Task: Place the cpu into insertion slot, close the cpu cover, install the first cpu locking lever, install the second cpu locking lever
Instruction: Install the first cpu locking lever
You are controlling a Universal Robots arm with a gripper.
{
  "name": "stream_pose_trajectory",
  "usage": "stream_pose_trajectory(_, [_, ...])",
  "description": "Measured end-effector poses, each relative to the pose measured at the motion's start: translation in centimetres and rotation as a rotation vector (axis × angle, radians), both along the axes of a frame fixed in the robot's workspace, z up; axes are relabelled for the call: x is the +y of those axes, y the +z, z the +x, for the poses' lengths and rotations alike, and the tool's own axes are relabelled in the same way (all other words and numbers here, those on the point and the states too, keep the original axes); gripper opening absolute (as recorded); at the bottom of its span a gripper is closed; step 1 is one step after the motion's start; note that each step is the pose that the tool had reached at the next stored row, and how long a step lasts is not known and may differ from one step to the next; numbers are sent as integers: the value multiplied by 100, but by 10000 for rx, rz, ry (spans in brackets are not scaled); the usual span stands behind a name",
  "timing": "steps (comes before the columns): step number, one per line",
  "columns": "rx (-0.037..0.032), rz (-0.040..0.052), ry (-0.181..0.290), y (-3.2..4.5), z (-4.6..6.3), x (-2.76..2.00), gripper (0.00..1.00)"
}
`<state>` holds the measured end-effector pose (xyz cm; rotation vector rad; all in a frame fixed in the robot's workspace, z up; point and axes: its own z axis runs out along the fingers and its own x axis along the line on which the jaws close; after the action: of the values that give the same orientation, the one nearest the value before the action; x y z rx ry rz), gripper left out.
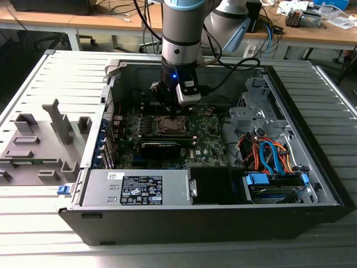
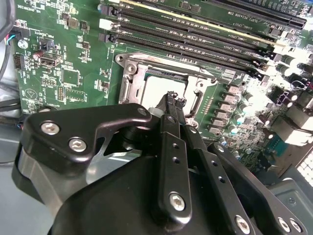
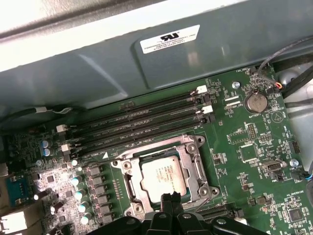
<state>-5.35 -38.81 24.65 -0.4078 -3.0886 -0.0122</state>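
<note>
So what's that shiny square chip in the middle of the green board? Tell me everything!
The cpu is a flat, silvery-grey metal square with faint print on top. It lies level on the green motherboard, and the dull silver cpu cover frames its edges. The gripper hangs by one edge; whether it touches, I cannot tell.

You face wooden desks [image 1: 100,23] along far side, cables [image 1: 120,11] strewn on top; grey slatted worktable [image 1: 28,95] in front; dark floor [image 1: 22,51] beneath desks; bright glare on near slats.
</note>
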Motion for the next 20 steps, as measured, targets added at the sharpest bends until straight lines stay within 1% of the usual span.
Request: stream_pose_trajectory(20, [0, 0, 404, 0, 0, 0, 11])
